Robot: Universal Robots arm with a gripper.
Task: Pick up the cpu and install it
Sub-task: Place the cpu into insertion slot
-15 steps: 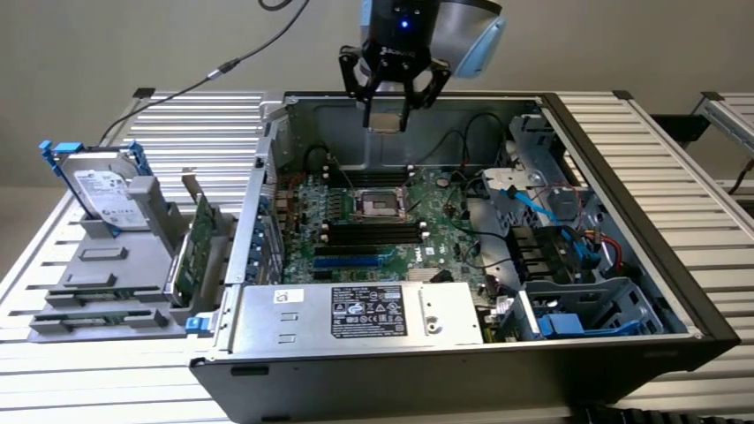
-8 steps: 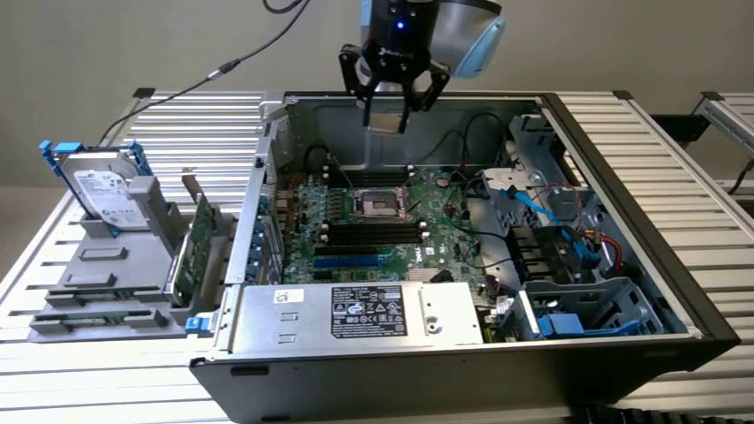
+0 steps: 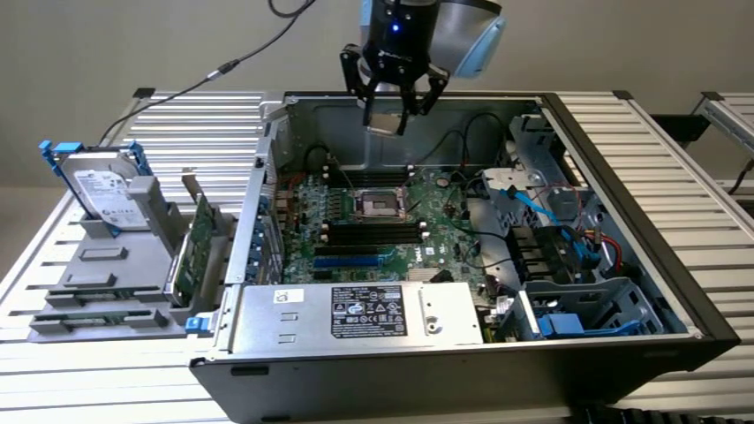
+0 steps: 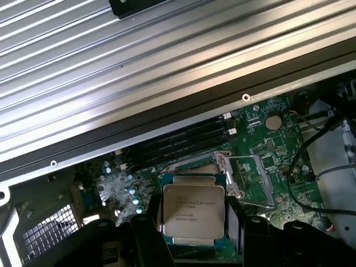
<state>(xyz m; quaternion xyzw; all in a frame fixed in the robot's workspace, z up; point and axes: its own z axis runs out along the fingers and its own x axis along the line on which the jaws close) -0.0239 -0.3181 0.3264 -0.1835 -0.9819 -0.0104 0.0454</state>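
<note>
The cpu (image 4: 193, 210), a small square chip with a dull silver printed top, sits between my gripper's (image 4: 193, 225) dark fingers (image 4: 146, 236), which are shut on its two sides. In the exterior view my gripper (image 3: 393, 119) hangs above the back part of the open computer case (image 3: 495, 371), with the cpu (image 3: 383, 124) showing as a small silver piece at its tips. The empty socket (image 3: 380, 204) lies on the green motherboard well below the gripper. In the wrist view the socket (image 4: 214, 162) shows just beyond the chip, its metal load frame (image 4: 253, 179) swung open beside it.
Long black memory slots (image 3: 371, 232) run just in front of the socket. A silver power supply (image 3: 353, 314) fills the case's front, and cables and drive bays (image 3: 566, 247) crowd the exterior view's right. A hard drive (image 3: 104, 190) stands in a grey holder outside the case.
</note>
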